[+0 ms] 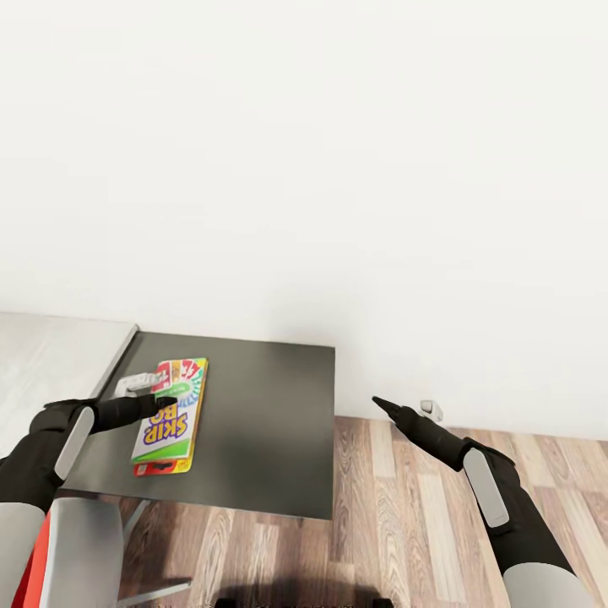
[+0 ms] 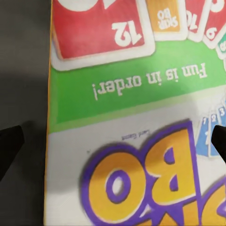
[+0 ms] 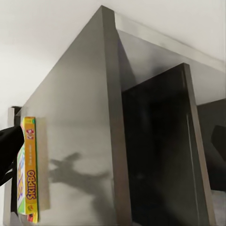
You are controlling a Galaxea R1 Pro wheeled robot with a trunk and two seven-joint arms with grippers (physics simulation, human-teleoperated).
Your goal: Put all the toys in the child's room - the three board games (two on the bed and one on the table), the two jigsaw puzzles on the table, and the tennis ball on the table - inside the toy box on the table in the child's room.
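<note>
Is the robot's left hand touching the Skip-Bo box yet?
Cannot tell. In the head view the left gripper overlaps the Skip-Bo box on the table. The left wrist view shows one fingertip off the box's long edge and the other over the lid, but no plain contact or gap.

White wall [image 1: 338,152], wood-plank floor [image 1: 405,523], red-and-white chair [image 1: 67,549]

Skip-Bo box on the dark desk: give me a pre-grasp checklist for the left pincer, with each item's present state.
1. Left pincer over the colourful flat Skip-Bo game box: ok.
2. Pincer open, one fingertip off the box's long edge: ok.
3. Other fingertip past the opposite edge: not ok; it sits over the lid.
4. Box lying flat on the dark grey desk top: ok.
5. Right pincer clear of the desk, over the wood-plank floor: ok.
6. Light grey toy box location: cannot tell.
</note>
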